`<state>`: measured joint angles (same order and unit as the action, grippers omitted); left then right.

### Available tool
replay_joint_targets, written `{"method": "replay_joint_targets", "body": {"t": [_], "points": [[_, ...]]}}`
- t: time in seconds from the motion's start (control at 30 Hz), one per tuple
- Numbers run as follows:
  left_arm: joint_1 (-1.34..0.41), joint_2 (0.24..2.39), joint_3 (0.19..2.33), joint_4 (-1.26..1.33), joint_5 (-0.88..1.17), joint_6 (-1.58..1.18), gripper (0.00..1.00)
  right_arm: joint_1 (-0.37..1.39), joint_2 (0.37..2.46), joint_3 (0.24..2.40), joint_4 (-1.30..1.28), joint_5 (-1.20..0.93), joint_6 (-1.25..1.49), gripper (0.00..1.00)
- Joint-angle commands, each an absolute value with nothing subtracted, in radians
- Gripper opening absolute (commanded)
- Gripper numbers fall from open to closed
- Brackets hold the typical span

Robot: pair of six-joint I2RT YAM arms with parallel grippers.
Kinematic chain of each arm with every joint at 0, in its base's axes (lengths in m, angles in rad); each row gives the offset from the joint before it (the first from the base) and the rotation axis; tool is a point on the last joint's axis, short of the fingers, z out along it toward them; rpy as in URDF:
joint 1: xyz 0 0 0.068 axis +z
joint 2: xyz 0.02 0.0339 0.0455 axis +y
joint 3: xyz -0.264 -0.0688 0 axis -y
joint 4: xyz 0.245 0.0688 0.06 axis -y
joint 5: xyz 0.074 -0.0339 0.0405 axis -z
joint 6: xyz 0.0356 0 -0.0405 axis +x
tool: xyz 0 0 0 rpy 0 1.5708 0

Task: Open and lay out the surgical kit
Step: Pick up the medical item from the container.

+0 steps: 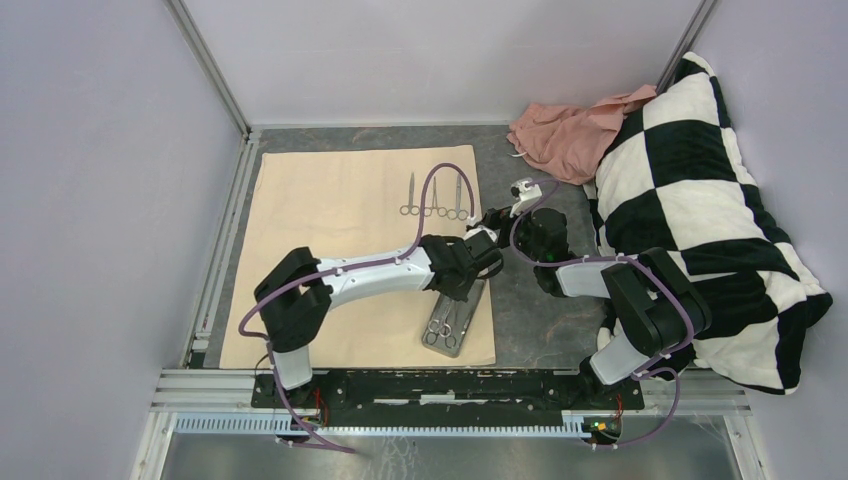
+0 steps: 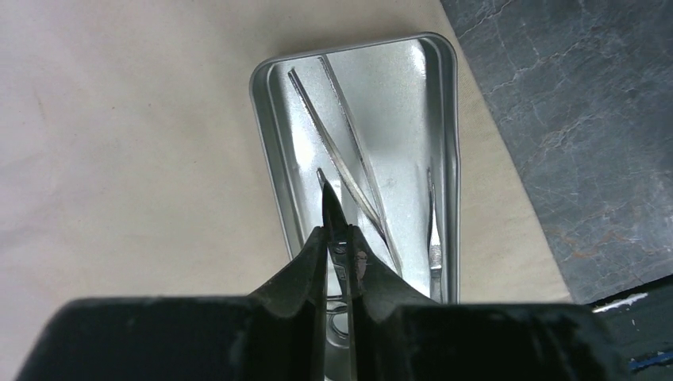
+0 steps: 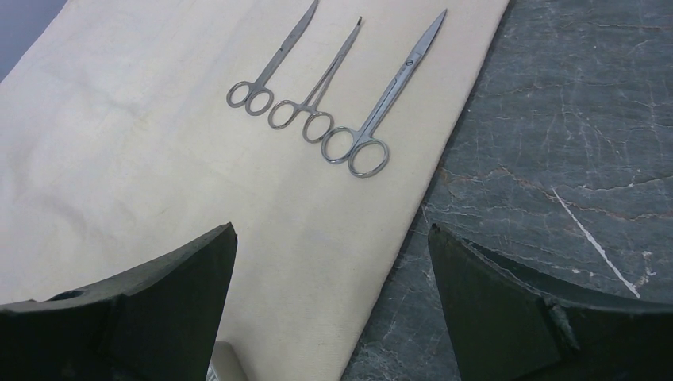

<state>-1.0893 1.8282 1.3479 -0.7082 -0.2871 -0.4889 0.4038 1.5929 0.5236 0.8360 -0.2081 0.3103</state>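
The surgical kit's beige cloth (image 1: 330,210) lies spread flat. Three scissor-handled instruments (image 1: 435,195) lie side by side near its far right edge, and the right wrist view shows them (image 3: 317,87) ahead of my open right gripper (image 3: 332,238). That gripper hovers over the cloth's right edge. The small steel tray (image 1: 455,320) sits at the cloth's near right corner. My left gripper (image 2: 339,234) is over the tray (image 2: 266,119), shut on a slim instrument whose tip (image 2: 329,198) pokes out past the fingers. Long tweezers (image 2: 341,151) and another instrument (image 2: 433,230) lie in the tray.
A black-and-white checkered pillow (image 1: 700,200) fills the right side, with a crumpled pink cloth (image 1: 570,125) behind it. Dark stone tabletop (image 1: 530,290) shows right of the beige cloth. Walls and metal rails close in the left and the back.
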Motion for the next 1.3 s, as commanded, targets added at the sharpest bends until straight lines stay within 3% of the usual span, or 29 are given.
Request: {"method": "replay_joint_targets", "body": {"t": [0.0, 0.97, 1.27], "points": [[-1.085, 1.742, 1.34, -0.707, -0.323, -0.535, 0.02, 0.406, 1.59, 0.544, 0.867, -0.226, 0.315, 0.98], [-1.08, 1.38, 1.049, -0.43, -0.32, -0.504, 0.02, 0.402, 1.588, 0.543, 0.867, -0.228, 0.314, 0.98], [-1.043, 1.344, 1.073, -0.476, -0.359, -0.56, 0.02, 0.446, 1.601, 0.516, 1.139, -0.533, 0.282, 0.91]]}}
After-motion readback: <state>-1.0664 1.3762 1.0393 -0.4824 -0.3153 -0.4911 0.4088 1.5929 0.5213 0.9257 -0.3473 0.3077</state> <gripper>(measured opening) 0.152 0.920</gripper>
